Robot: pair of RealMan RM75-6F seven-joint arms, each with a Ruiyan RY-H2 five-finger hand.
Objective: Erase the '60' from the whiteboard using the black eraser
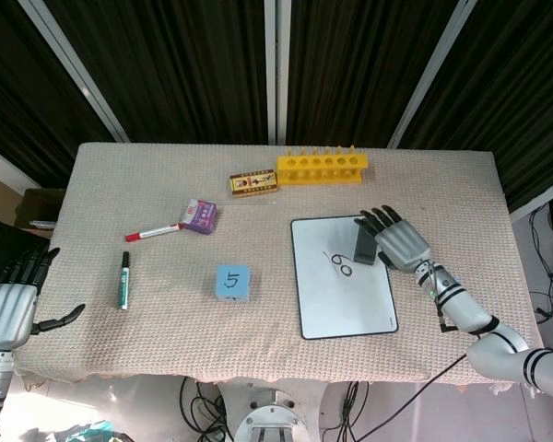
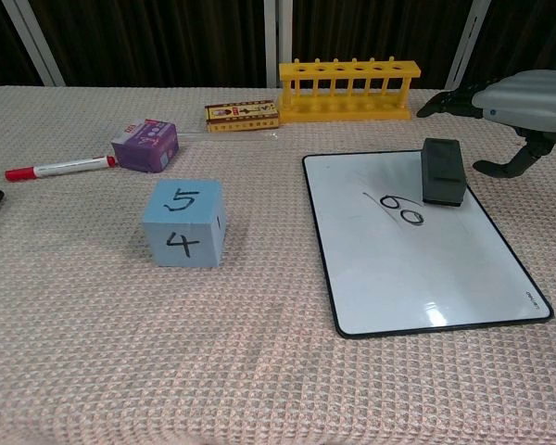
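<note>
A white-topped whiteboard (image 2: 417, 269) is lying flat on the cloth-covered table (image 2: 259, 389), with "60" (image 2: 400, 208) written in black near its upper middle. The black eraser (image 2: 442, 171) is resting on the board's upper right area, just beside the digits and seemingly not touching them. The right hand (image 1: 401, 241) is hovering next to the eraser with fingers spread apart, gripping nothing; in the chest view it is sitting above and to the right of the eraser, apart from it. The left hand (image 1: 9, 308) is waiting at the table's left edge, open and holding nothing. To do this step well, the right hand is probably needing to lower, close around the eraser's sides, then press flat and sweep across both digits. Other things are lying well apart: a blue numbered cube (image 2: 183, 222), a purple box (image 2: 145, 145), a red marker (image 2: 60, 168), a green marker (image 1: 123, 280), a small card box (image 2: 242, 116) and a yellow rack (image 2: 348, 90). Nothing is blocking the eraser.
</note>
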